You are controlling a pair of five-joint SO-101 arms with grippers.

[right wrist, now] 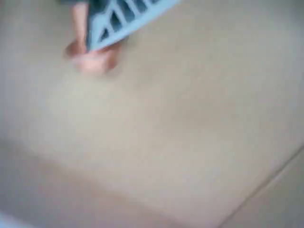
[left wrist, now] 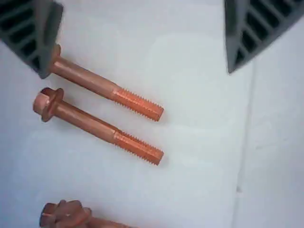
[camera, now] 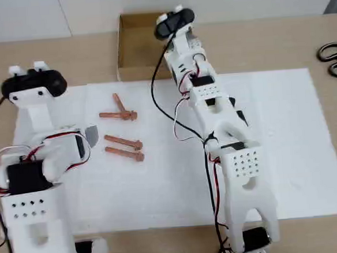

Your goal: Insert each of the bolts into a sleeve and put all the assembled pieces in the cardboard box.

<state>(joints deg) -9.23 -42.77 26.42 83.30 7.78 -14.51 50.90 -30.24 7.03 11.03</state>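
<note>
The left gripper (camera: 89, 135) hangs low over the white sheet (camera: 286, 153) on the left side of the tabletop (camera: 266, 38). Its jaws are spread wide and nothing is between them.

Just right of it, four copper bolts lie loose on the sheet. The near pair (camera: 124, 148) lies side by side, almost parallel, close but not touching, heads pointing away from the left arm. From the left wrist view, one of these two has its head partly tucked behind a jaw. The far pair (camera: 118, 111) sits a little further back. One bolt lies flat and the other leans across it at an angle, so the two meet near their heads.

Further right and back, the cardboard box (camera: 129, 42) stands at the far edge of the sheet. The right arm (camera: 203, 89) stretches out across the sheet to it. Inside, the right gripper (right wrist: 95, 45) is just over the box floor with a copper piece (right wrist: 92, 61) against one jaw. It is too blurred for me to tell whether the jaws are pinching it.

Scissors (camera: 334, 57) lie at the far right edge of the tabletop.
</note>
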